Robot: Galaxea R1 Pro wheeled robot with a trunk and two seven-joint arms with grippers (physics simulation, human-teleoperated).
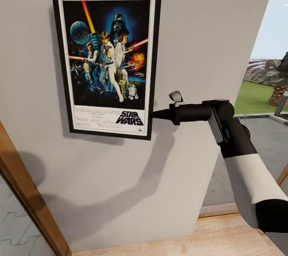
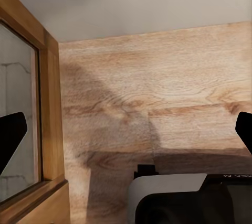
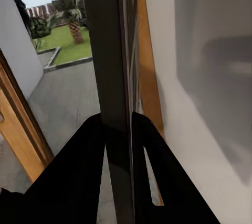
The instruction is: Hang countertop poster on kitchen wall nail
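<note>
I've got the poster (image 1: 107, 62) up in front of the grey wall (image 1: 200, 28), with a gap still between them, and my right pincer (image 1: 154, 114) is clamped on its lower right edge; in the right wrist view the two dark fingers (image 3: 81, 171) sit tight on either side of the thin frame edge (image 3: 113, 77), so it's narrowed right down onto the frame. The whole poster sits to the far side of the pincer from my forearm, upright and only slightly off square. I can't see the nail itself; if it's there, it's hidden behind the frame.

My judgement is that the step in hand is settling the poster on the nail and letting go. To do that well, I'd first bring it in to the wall, ease it down gently until it feels carried, then spread the fingers slowly and draw straight back along the arm, away from the frame, without dragging the edge sideways.

The left pincer (image 2: 126, 135) hangs spread wide over the wooden floor (image 2: 157, 77) beside a wooden door frame (image 2: 50, 108), holding nothing.
</note>
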